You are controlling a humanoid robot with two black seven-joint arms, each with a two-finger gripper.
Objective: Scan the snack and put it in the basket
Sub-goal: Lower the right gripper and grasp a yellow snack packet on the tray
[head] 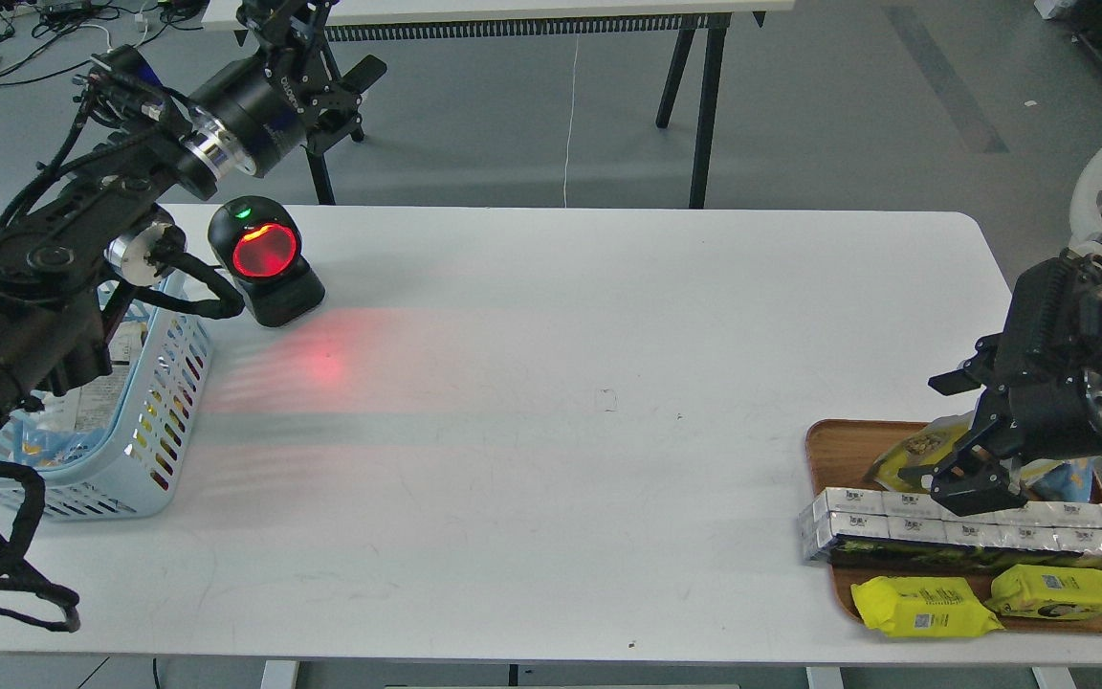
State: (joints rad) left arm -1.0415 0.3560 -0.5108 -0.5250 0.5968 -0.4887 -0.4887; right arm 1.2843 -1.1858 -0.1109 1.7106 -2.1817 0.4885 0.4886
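Note:
The snack (pixel 907 455), a yellow and silver pouch, lies at the back of the brown wooden tray (pixel 833 442) at the right. My right gripper (pixel 960 438) is open and low over the pouch, pointing down-left, with one finger (pixel 951 382) behind it and the other (pixel 976 492) in front. The arm hides the right part of the pouch. The light blue basket (pixel 161 413) stands at the table's left edge with some packets inside. My left gripper (pixel 321 48) is open and empty, high above the far left corner.
A black barcode scanner (pixel 265 260) with a lit red window stands next to the basket and casts red light on the table. On the tray lie a row of white boxes (pixel 972 528), two bright-yellow packets (pixel 924 609) and a blue-and-yellow bag (pixel 1075 473).

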